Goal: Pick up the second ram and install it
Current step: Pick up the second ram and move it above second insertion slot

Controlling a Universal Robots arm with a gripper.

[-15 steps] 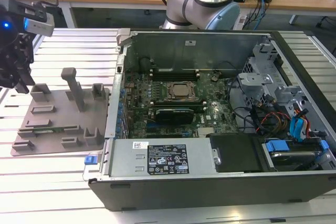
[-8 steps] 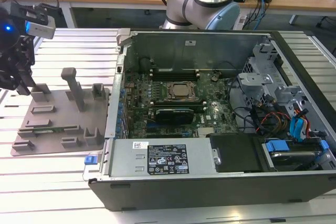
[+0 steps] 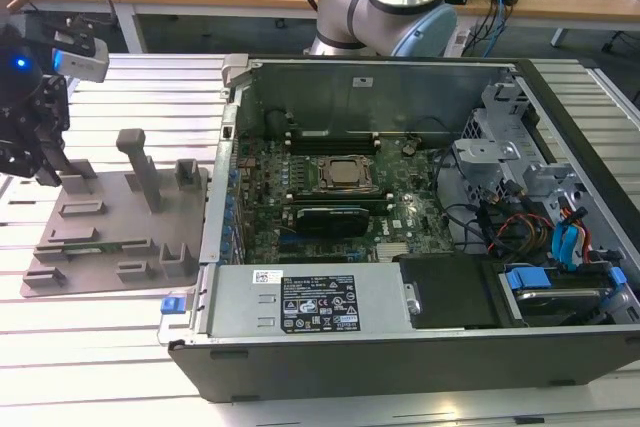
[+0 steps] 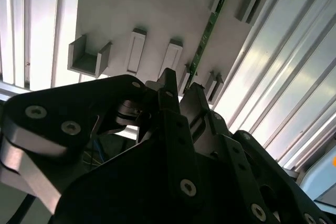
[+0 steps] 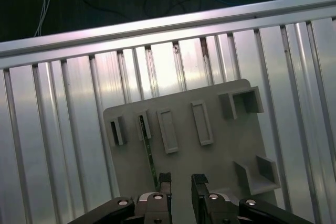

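Ram [image 5: 149, 153] stands on its long edge on the grey plate [image 5: 220, 145], a thin green stick held between small raised blocks. In the second wrist view, the ram [image 4: 210, 24] runs away from the gripper [image 4: 181, 88] across the plate [image 4: 157, 14], and its closer end lies just beside the fingertips. The gripper [image 5: 181, 181] hangs over the plate's edge with its jaws a little apart and nothing clamped between them. The stick sits beside one fingertip [image 5: 165, 178], not in the gap.

In the exterior view, the gripper [image 3: 40, 162] is at the exterior view's left, above the far left corner of the plate [image 3: 110, 197]. The plate lies on a slatted metal table [image 3: 100, 347]. To the exterior view's right of it stands an open computer case [image 3: 400, 347], with the motherboard [image 3: 330, 237] showing inside.
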